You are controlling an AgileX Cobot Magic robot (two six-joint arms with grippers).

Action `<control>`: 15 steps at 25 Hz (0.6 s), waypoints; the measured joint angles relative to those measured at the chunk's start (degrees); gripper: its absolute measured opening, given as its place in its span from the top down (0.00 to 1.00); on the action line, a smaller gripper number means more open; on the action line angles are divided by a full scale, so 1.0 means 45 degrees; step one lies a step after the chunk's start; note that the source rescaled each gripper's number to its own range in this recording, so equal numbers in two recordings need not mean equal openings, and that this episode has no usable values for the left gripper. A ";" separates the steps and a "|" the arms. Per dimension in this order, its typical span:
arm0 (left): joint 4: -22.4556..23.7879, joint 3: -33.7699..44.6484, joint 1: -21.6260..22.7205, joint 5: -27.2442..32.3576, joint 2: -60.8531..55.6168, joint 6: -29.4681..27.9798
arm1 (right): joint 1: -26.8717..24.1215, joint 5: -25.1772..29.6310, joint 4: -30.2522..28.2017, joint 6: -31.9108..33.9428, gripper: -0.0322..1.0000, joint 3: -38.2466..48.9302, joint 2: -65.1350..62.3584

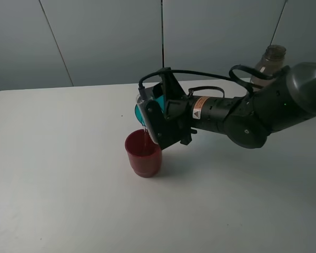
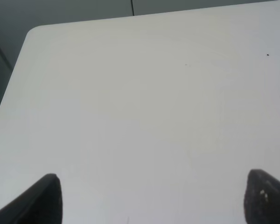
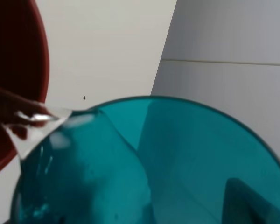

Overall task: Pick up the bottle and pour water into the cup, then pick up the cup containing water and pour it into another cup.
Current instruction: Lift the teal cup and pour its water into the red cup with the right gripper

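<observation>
The cup (image 1: 141, 110) is up off the tabletop (image 1: 52, 174), tipped well over, its mouth facing down and toward the left of the high view. Its lower lip sits right above another cup (image 1: 144, 155), the wide red one standing upright directly underneath. A thin stream of water (image 1: 145, 136) drops from that lip into the red mouth; in the right wrist view it spills over the teal rim (image 3: 154, 163) with the red wall (image 3: 14, 56) just beyond.

The right jaws are clamped on the teal cup's sides, the arm reaching in from the right. That's the relation that matters: lip over red mouth, long axis near level. My read is that any more tipping should pivot about the lip, or the stream walks off the rim.

The left jaws stand apart with nothing between them, over bare tabletop and out of the high view, so the right arm is plainly the nearer. The bottle (image 1: 268, 60) stands at the back right, half hidden behind that arm.
</observation>
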 joint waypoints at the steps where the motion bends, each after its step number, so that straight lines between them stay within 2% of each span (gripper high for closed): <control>1: 0.0000 0.0000 0.0000 0.0000 0.0000 0.0000 | 0.0000 0.0000 0.0000 -0.0203 0.91 0.0000 0.0000; 15: 0.0000 0.0000 0.0000 0.0000 0.0000 0.0000 | 0.0000 0.0000 0.0000 -0.2704 0.91 0.0000 0.0000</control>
